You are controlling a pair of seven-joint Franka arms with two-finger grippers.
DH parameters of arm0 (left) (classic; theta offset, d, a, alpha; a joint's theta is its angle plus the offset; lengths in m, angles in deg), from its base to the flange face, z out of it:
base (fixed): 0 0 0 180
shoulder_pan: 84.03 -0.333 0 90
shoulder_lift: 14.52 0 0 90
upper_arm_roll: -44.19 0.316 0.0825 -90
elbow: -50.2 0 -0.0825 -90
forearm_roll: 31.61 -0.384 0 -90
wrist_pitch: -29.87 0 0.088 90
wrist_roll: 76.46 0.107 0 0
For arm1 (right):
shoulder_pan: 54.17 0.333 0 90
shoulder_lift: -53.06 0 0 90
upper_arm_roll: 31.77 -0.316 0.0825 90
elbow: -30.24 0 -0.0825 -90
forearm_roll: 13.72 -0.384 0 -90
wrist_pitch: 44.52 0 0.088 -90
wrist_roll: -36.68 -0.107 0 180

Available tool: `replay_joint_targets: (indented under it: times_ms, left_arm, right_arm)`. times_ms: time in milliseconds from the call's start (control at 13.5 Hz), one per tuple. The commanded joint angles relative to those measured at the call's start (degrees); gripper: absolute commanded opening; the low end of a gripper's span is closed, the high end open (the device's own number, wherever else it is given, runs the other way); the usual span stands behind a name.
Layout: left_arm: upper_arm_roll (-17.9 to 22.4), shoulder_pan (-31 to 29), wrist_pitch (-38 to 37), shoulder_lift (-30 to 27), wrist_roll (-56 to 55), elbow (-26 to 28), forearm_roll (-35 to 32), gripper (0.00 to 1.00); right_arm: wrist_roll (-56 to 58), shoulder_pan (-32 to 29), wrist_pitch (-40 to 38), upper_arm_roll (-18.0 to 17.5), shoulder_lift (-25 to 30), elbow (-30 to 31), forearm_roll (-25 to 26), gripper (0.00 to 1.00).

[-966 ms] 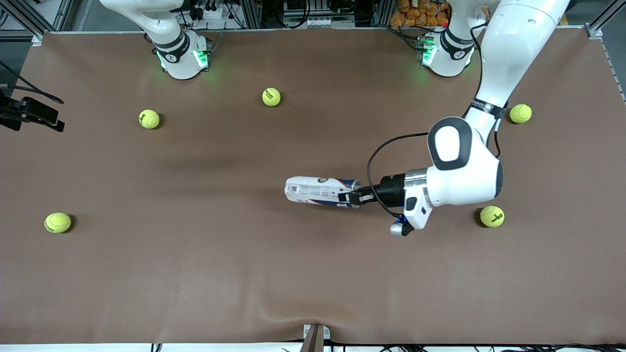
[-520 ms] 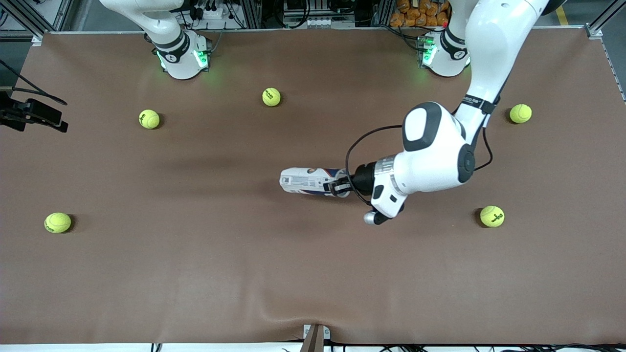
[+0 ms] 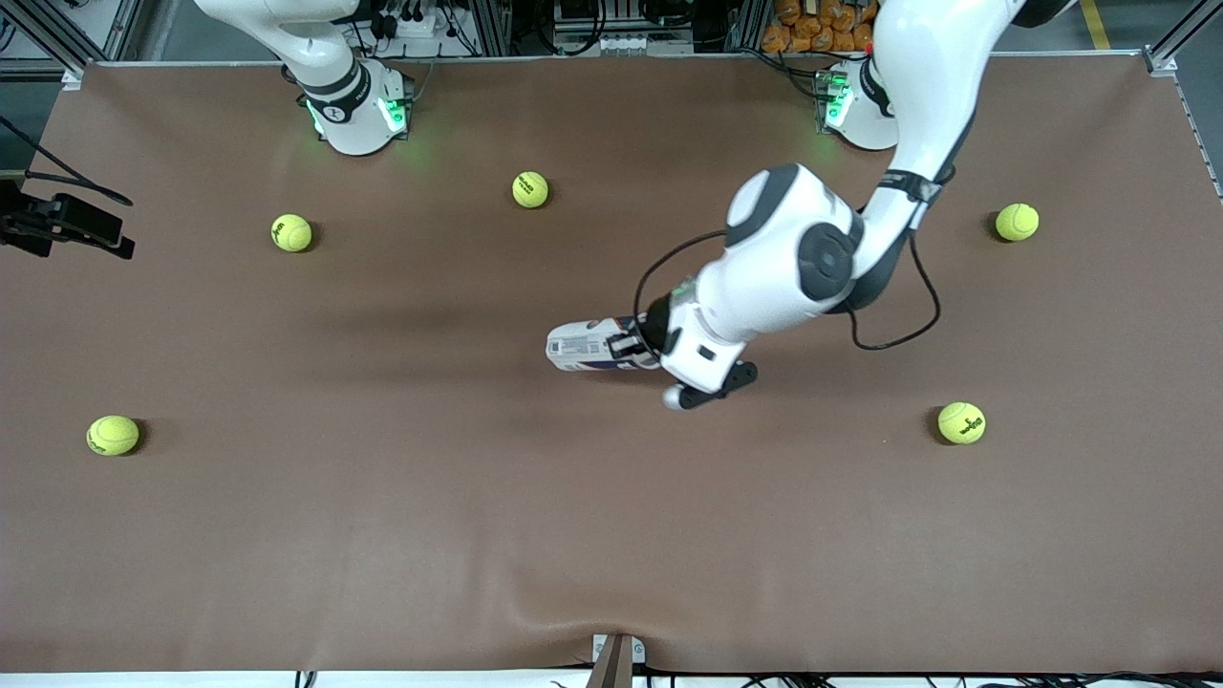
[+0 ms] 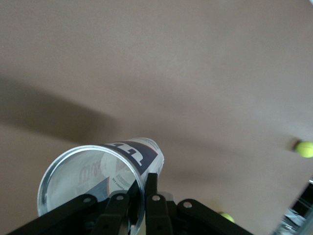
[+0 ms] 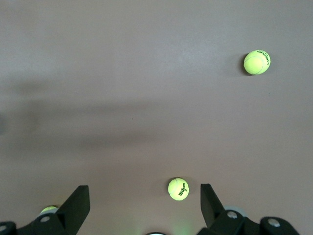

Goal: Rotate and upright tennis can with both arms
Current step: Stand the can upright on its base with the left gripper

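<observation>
The right gripper (image 5: 142, 205) waits high above the table (image 3: 382, 535) with its fingers spread wide and nothing between them; a Wilson tennis ball (image 5: 178, 189) lies on the brown surface below the gap. Over mid-table, the tennis can (image 3: 588, 346) is tilted, its open mouth toward the left gripper (image 3: 632, 343), whose fingers are pinched shut on the rim, one inside the mouth and one outside. In the left wrist view the can's blue-and-white label (image 4: 132, 154) runs away from the jaws.
</observation>
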Motion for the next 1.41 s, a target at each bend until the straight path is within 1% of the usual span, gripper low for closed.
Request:
replay_joint_targets:
  times_ms: [0, 149, 223, 372, 446, 594, 743, 1115, 1189, 1337]
  left_arm:
    - [0.9, 3.8, -0.5, 0.2, -5.1, -1.5, -7.9, 0.0]
    - [0.9, 5.8, -0.7, 0.3, -6.7, -1.5, -13.7, 0.0]
    - [0.9, 6.4, -2.0, 0.3, -6.7, -1.5, -16.3, 0.0]
    - [0.9, 7.0, -4.6, 0.5, -6.7, -2.0, -20.1, 0.0]
    - [1.0, 8.2, -6.3, 0.7, -6.7, -2.7, -21.3, 0.0]
    - [2.3, 10.0, -10.1, 0.8, -6.6, -3.4, -24.5, 0.0]
    - [4.5, 13.2, -13.1, 1.0, -6.4, -3.6, -28.2, 0.0]
    - [11.3, 20.3, -13.9, 2.5, -6.1, -3.7, -31.9, 0.0]
    - [12.2, 21.5, -13.9, 2.6, -6.1, -4.0, -31.9, 0.0]
    - [13.0, 22.5, -13.9, 3.6, -6.4, -4.0, -31.9, 0.0]
  right_arm:
    - [-0.7, -0.7, 0.4, -0.5, 0.8, 0.8, -0.8, 1.0]
    - [-0.7, -0.7, 0.4, -0.5, 0.7, 0.8, -0.8, 1.0]
    - [-0.7, -0.7, 0.4, -0.5, 0.7, 0.8, -0.9, 1.0]
    - [-0.7, -0.8, 0.4, -0.4, 0.7, 0.8, -1.5, 1.0]
    - [-0.7, -0.8, 0.5, -0.4, 0.8, 0.8, -1.5, 1.0]
    - [-0.7, -0.8, 0.5, -0.4, 0.8, 0.8, -1.5, 1.0]
    - [-0.5, -1.2, 0.6, -0.3, 0.8, 0.8, -1.4, 1.0]
    - [0.0, -1.6, 2.3, -0.3, 0.8, 1.6, -1.3, 1.0]
    - [0.0, -1.6, 2.4, -0.2, 0.8, 1.6, -1.0, 1.0]
    - [0.1, -1.7, 2.4, -0.2, 0.8, 1.5, -0.5, 1.0]
